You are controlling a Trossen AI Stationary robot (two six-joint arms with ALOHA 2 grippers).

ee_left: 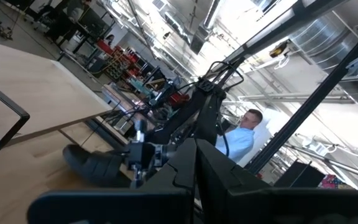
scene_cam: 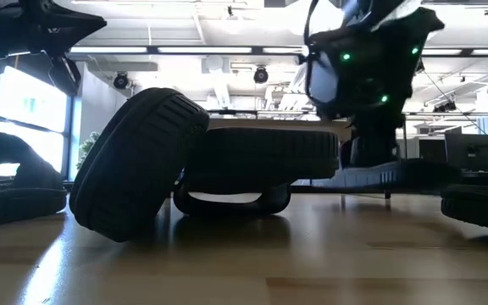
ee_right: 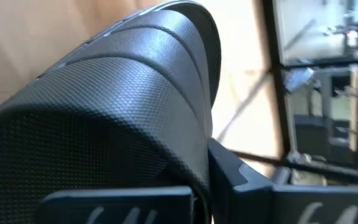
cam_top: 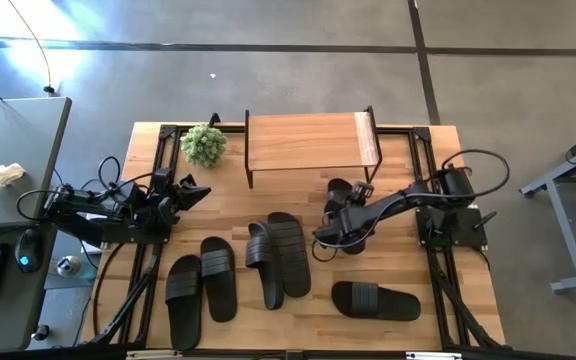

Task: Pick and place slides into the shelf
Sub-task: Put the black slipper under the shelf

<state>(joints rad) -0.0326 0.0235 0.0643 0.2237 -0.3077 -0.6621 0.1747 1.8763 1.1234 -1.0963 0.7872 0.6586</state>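
Both arms are dark, near-black, built of slim jointed links, with black cables looping loosely off their bases and along the links. The right gripper (cam_top: 330, 226) has matte black, flat-sided fingers with squared edges, and green indicator lights glow on the dark housing just above it. The left gripper (cam_top: 190, 190) shows the same matte black, angular finger blocks.

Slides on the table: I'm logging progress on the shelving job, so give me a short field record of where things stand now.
slides on tabletop: five rest in the high view, e.g. one nearest the right arm's base
slide in grip: one, partly hidden under the arm
right gripper: shut on that slide, in front of the shelf
shelf: plank top bare
left gripper: waiting at the left side, near the plant
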